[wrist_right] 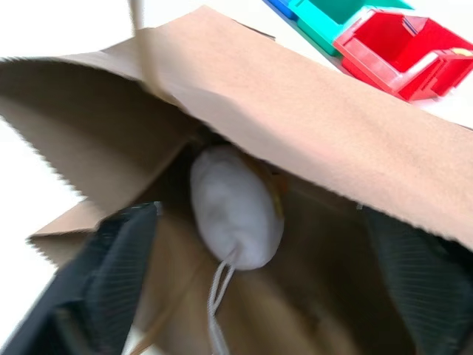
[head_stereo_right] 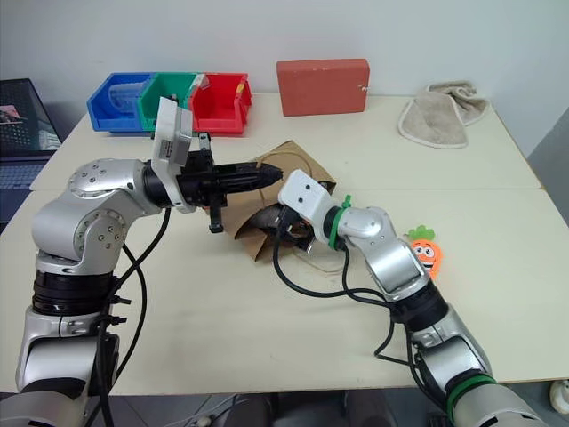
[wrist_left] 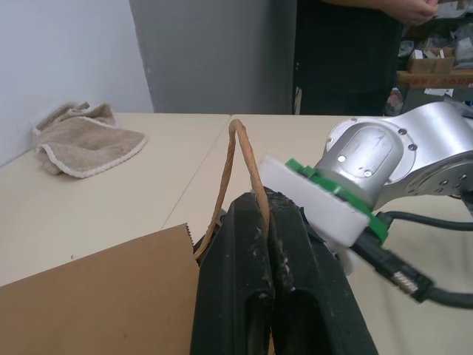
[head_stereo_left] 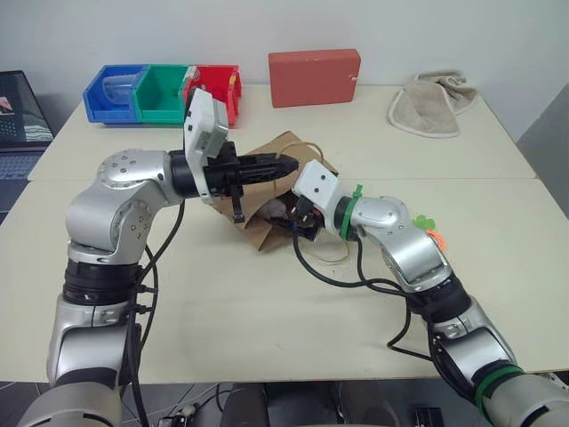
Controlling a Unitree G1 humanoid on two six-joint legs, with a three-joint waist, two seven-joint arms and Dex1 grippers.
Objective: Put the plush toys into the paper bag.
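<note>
The brown paper bag (head_stereo_left: 283, 147) lies on its side mid-table, its mouth facing me. My left gripper (head_stereo_left: 289, 165) is shut on one twisted-cord handle (wrist_left: 247, 159) and holds the upper edge of the mouth up. My right gripper (wrist_right: 259, 296) reaches into the mouth and is open, its black fingers (wrist_right: 103, 281) spread wide. Between and beyond them the white egg-shaped plush toy (wrist_right: 235, 203) rests inside the bag, free of the fingers. The orange carrot plush toy (head_stereo_right: 425, 252) lies on the table just right of my right forearm.
A red block (head_stereo_left: 314, 77) and blue (head_stereo_left: 114, 92), green (head_stereo_left: 162, 92) and red (head_stereo_left: 218, 86) bins stand along the table's far side. A beige towel (head_stereo_left: 431, 104) lies at the far right, a laptop (head_stereo_left: 20, 111) to the left. A person (wrist_left: 347, 52) stands beyond the table's right end.
</note>
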